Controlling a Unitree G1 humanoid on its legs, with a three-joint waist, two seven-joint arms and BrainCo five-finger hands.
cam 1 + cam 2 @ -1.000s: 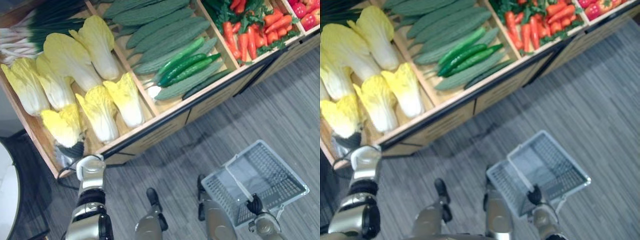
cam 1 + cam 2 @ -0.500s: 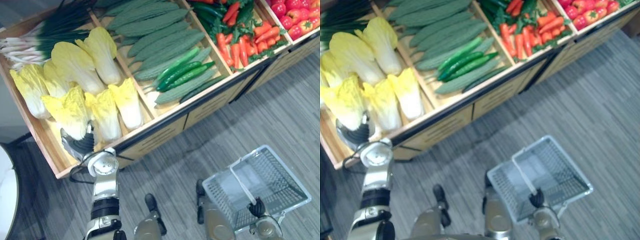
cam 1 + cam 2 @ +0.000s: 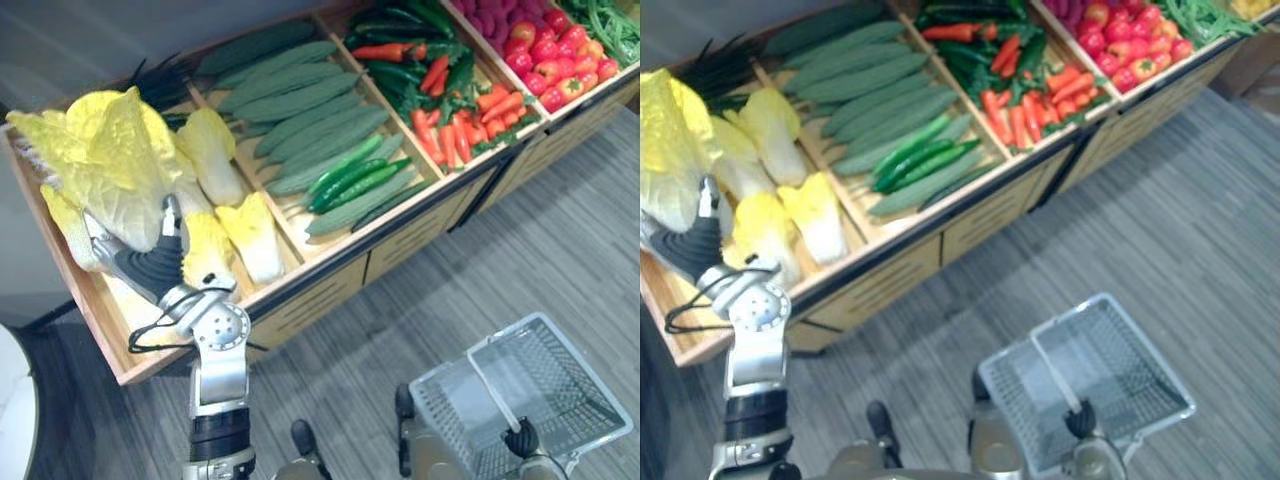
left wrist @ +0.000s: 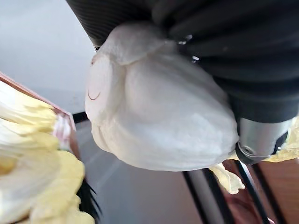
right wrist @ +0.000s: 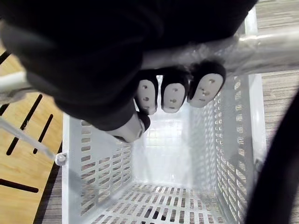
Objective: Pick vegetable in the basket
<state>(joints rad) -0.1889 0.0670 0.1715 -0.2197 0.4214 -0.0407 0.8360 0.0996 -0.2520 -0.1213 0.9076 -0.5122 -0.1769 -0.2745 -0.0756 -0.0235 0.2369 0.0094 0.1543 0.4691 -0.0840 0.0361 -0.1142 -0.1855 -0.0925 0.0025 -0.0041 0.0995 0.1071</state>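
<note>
Left eye view: left hand (image 3: pixel 150 268) clasped on cabbage (image 3: pixel 108 160), held above stand's (image 3: pixel 300 292) leftmost bin. Right wrist view: right hand (image 5: pixel 174 94) curled round basket (image 5: pixel 233 163) handle (image 5: pixel 268 45).

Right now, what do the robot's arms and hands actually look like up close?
The left arm is silver-grey with black bands, ending in a round silver wrist disc dotted with small holes. The left hand wears a dark ribbed cover. The right hand is dark-covered too, and its fingers end in dark tips with pale pads marked by small dots.
</note>
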